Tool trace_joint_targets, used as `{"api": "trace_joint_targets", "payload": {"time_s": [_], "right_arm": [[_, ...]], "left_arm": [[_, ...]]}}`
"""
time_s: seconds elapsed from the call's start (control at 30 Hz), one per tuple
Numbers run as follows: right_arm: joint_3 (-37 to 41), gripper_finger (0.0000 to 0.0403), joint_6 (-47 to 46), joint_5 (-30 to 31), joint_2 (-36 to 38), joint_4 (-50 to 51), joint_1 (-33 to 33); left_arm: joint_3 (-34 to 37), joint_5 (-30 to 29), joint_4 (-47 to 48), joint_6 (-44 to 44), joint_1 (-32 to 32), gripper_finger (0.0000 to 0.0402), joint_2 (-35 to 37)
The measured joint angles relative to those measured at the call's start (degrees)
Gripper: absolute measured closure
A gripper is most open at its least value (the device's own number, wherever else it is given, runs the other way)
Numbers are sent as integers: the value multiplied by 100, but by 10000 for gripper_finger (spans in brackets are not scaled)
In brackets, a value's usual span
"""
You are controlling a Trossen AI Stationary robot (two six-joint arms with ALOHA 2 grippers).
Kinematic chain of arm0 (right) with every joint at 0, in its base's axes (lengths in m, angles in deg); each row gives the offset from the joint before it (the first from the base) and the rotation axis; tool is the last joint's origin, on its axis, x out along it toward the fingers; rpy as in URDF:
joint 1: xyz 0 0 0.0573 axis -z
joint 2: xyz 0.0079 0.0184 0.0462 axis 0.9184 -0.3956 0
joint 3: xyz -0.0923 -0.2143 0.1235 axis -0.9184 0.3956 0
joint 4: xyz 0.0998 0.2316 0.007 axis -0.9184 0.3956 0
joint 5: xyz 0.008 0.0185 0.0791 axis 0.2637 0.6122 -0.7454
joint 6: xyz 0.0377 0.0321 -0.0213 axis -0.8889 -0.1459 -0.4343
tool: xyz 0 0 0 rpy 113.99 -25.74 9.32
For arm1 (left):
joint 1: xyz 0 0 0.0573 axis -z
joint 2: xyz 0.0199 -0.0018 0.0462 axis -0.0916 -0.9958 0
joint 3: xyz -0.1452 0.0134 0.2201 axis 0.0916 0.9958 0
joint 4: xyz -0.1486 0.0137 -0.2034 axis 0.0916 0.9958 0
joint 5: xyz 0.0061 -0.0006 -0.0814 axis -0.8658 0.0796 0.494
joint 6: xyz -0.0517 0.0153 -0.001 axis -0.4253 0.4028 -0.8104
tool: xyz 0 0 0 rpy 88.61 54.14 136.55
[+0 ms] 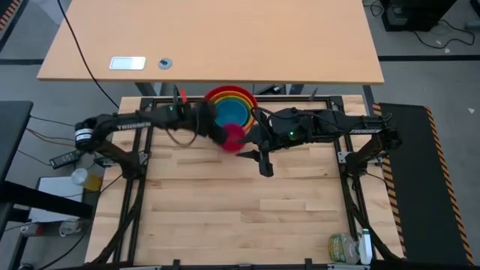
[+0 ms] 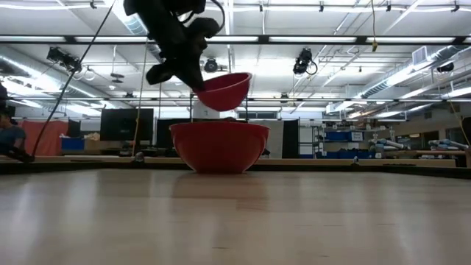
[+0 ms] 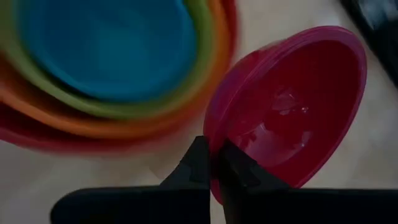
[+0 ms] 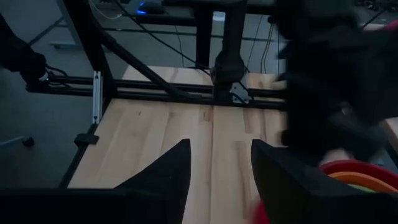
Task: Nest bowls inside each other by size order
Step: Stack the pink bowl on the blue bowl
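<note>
The left gripper (image 3: 212,163) has its jaws clenched on the rim of the pink bowl (image 3: 292,106), one finger inside the rim and one outside, and holds it in the air, tilted. In the high view the pink bowl (image 1: 234,136) hangs just beside the near right edge of the nested stack, which sits at the far middle of the wooden bench (image 1: 225,202). That stack is the red bowl (image 1: 212,93) outermost, then the orange bowl (image 1: 247,98), the lime green bowl (image 1: 244,106) and the blue bowl (image 1: 228,112) innermost. From the low view the pink bowl (image 2: 224,90) is above the red bowl's (image 2: 219,146) rim and clear of it. The right gripper (image 1: 265,163) hovers over bare bench near the stack's right side, jaws spread apart and holding nothing, as its wrist view shows (image 4: 214,171).
</note>
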Motion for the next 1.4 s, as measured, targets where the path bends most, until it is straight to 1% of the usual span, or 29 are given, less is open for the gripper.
{"api": "trace_joint_targets", "payload": {"time_s": [0.1,0.17,0.27,0.33,0.43,0.5,0.6,0.7,0.8,0.9,1.03,1.1,1.17,1.4], "right_arm": [[-1,233,-2,42,2,-55,0],[0,233,-30,69,2,-148,0],[0,233,-105,72,2,-317,0],[0,234,-112,72,2,-378,0],[0,234,-148,125,2,-369,0],[0,234,-262,312,2,-330,0],[0,234,-348,485,2,-326,0],[0,234,-373,516,2,-328,0],[0,234,-443,513,2,-322,0],[0,234,-455,514,2,-289,0],[0,234,-455,516,2,-236,0],[0,234,-455,516,2,-218,0],[0,234,-455,518,2,-206,0],[0,234,-447,518,2,-206,11]], "left_arm": [[-141,-179,-32,196,-560,394,4],[-141,-168,-389,251,-906,394,-81],[-141,160,-824,166,-1347,394,-376],[-270,283,-905,87,-1498,394,-690],[-638,337,-633,148,-1594,394,-1133],[-938,300,-294,250,-1618,394,-1440],[-1357,-99,481,428,-1622,394,-1893],[-1701,-570,1158,609,-1617,392,-2261],[-1762,-600,1240,786,-1610,381,-2475],[-1764,-601,1212,820,-1582,374,-2489],[-1764,-599,950,950,-1576,369,-2482],[-1764,-602,947,976,-1576,357,-2446],[-1764,-601,949,974,-1576,334,-2441],[-1764,-386,1164,1005,-1574,223,-2441]]}}
